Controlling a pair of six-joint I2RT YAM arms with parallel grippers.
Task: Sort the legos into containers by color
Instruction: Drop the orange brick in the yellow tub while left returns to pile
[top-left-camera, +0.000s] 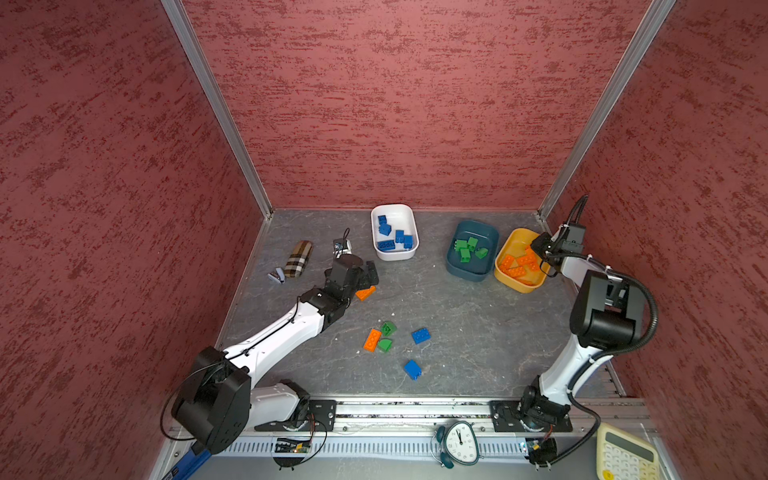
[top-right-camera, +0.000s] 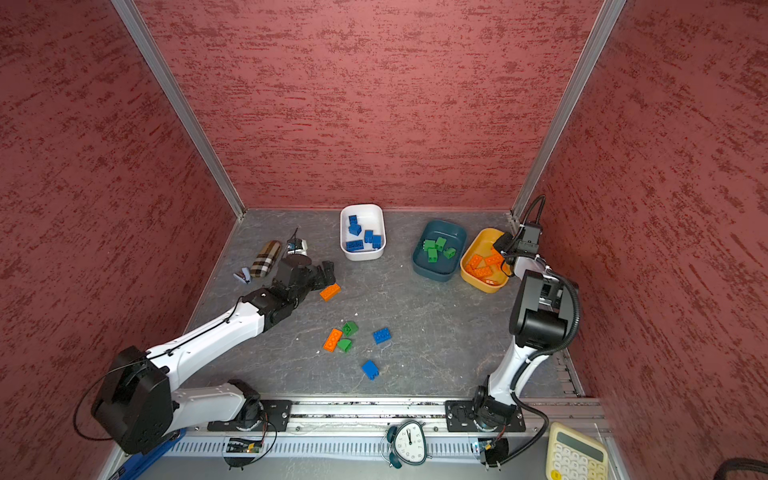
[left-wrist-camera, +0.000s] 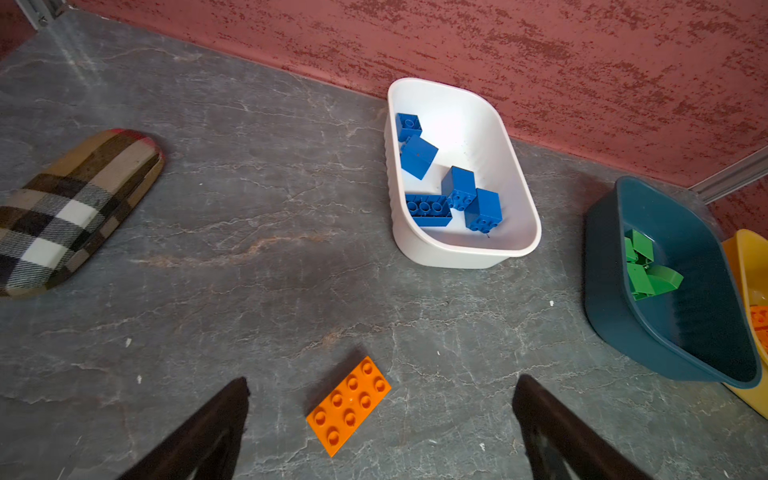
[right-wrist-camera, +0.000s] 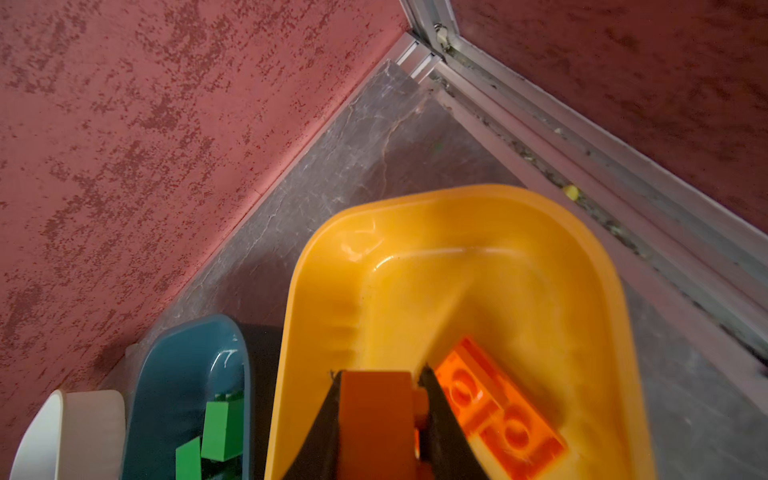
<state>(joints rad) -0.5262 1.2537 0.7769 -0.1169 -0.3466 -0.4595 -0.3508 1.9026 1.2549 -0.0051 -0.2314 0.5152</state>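
Red-stippled walls box in the grey stone tabletop (top-left-camera: 478, 332) on three sides, and I read places off it with the back wall at twelve o'clock. Over at two o'clock the right gripper (right-wrist-camera: 380, 374) is clamped on a held orange brick (right-wrist-camera: 374, 419), hanging above the yellow bowl (right-wrist-camera: 415, 199), where several orange pieces already lie; letting go looks like all that one needs. At ten o'clock the left gripper (left-wrist-camera: 380, 390) hovers with its jaws spread wide and nothing in them, a flat orange plate (left-wrist-camera: 349, 405) lying on the table between its fingers. Further out, the white bowl (top-left-camera: 395, 257) at twelve holds only blue and the teal bowl (top-left-camera: 467, 275) at one holds only green. Loose near the centre, toward six, are a loose orange brick (top-left-camera: 372, 340), two green bricks (top-left-camera: 388, 328) and two blue bricks (top-left-camera: 420, 335). By my reckoning most of the sorting is done, with six pieces on the table. The middle is open for reaching. The yellow bowl sits tight by the right wall's rail and close against the teal one (touching or not, I cannot tell), and the plaid pouch (top-left-camera: 298, 259) lies near the left arm at ten.
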